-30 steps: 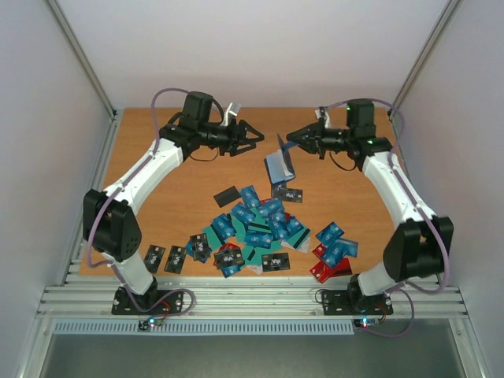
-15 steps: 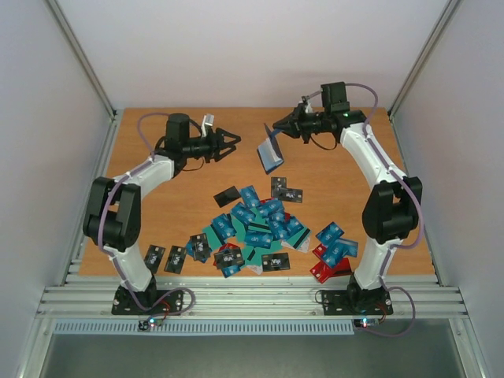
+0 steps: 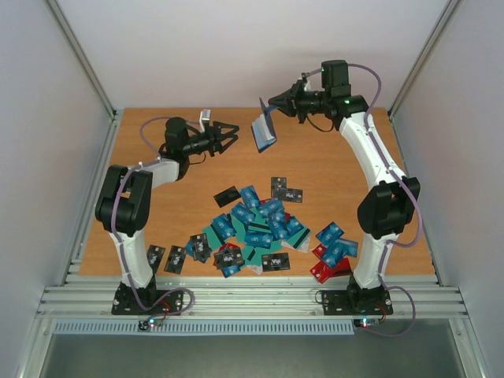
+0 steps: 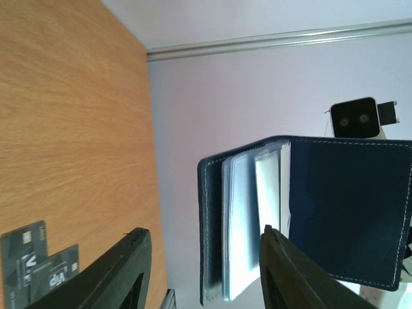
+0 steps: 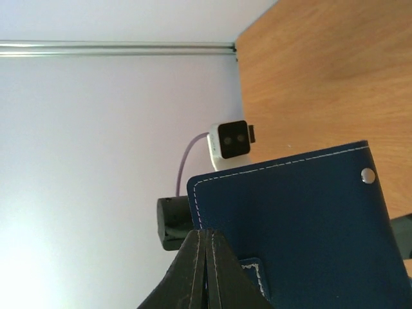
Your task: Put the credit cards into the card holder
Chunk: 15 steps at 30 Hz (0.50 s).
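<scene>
Card holder (image 4: pixel 347 212): navy, white stitching, pale blue-grey sleeves. Credit cards (image 3: pixel 260 228): blue, teal, black, red; print apparently white.

Top cam overhead; wrist cams share card holder (image 4: pixel 347 206) close-up.

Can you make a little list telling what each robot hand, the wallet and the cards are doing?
left gripper: open, empty, pointing at the card holder
right gripper: shut on the card holder's edge
card holder: hanging open in the air, clear sleeves showing
credit cards: heaped and scattered on the table
table: wooden
</scene>
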Tool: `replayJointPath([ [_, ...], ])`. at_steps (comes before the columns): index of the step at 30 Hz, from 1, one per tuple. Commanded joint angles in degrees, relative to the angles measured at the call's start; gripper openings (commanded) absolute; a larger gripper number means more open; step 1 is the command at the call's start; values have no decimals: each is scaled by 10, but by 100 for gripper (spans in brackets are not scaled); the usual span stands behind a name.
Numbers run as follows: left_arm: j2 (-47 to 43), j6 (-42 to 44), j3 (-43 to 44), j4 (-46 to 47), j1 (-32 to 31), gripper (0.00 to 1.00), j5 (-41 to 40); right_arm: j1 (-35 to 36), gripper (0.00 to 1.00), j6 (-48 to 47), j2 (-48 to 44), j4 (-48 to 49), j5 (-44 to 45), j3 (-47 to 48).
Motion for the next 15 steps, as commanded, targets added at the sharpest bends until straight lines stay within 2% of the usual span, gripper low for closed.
replayJointPath([
  [1, 2, -20, 20, 94, 2, 47, 8, 6, 1, 36, 10, 17, -2, 37],
  [7, 28, -102, 43, 195, 1, 44, 23, 13, 1, 51, 16, 24, -1, 66],
  [15, 39, -117, 57, 182, -8, 44, 12, 25, 1, 61, 33, 23, 0, 116],
])
